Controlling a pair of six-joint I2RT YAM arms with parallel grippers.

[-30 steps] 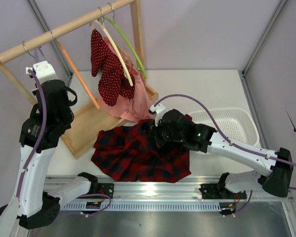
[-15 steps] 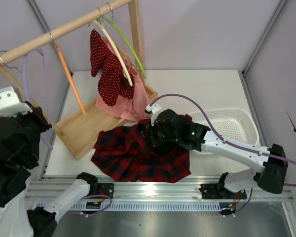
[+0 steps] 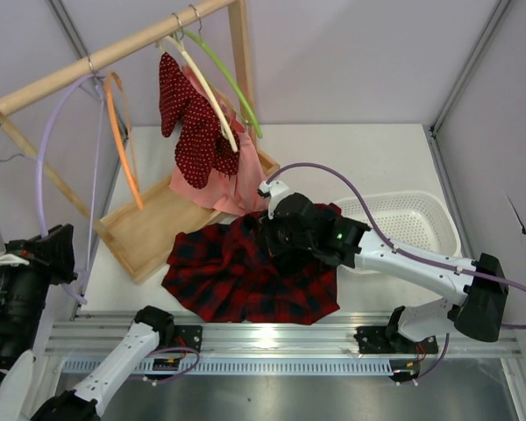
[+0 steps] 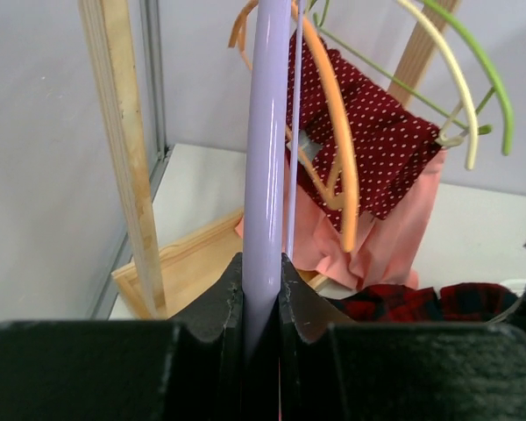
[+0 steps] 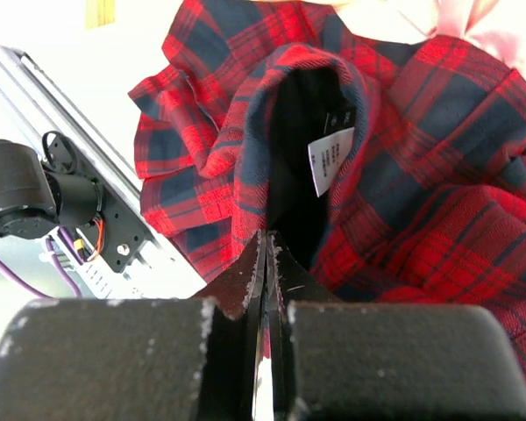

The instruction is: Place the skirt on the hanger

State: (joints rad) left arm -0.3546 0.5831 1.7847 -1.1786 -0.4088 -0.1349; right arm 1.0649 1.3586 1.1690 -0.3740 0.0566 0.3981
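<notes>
Overhead, the plaid skirt [image 3: 237, 281] lay spread and rumpled on the white table [image 3: 351, 158], just in front of the base of the wooden clothes rack [image 3: 131, 44] and left of a white basket [image 3: 403, 219]. The right gripper [image 5: 265, 246] sat over the skirt's far right part. Its wrist camera showed the jaws pressed together at the edge of the raised waistband, so it appeared to be pinching that fold of cloth. The waist opening gaped dark just beyond the fingertips, with a white label [image 5: 330, 158] inside it. The left gripper [image 4: 261, 263] was at the far left edge of the scene, well apart from the skirt, and was clamped on one bar of the lavender hanger [image 4: 265, 132]. From those jaws the hanger's long axis ran up and away towards the rack's rail. It passed close beside an orange hanger [image 3: 114, 132], and whether the two touched could not be told. The skirt therefore lay to the right of the hanger and lower than most of it, with bare table between them. The right arm was the nearer one to the skirt and already had it. The left arm alone had the hanger. Judging from this layout, the coming move turned on closing that sideways gap. It also meant turning the hanger so an end faced the open waistband rather than the rail.
</notes>
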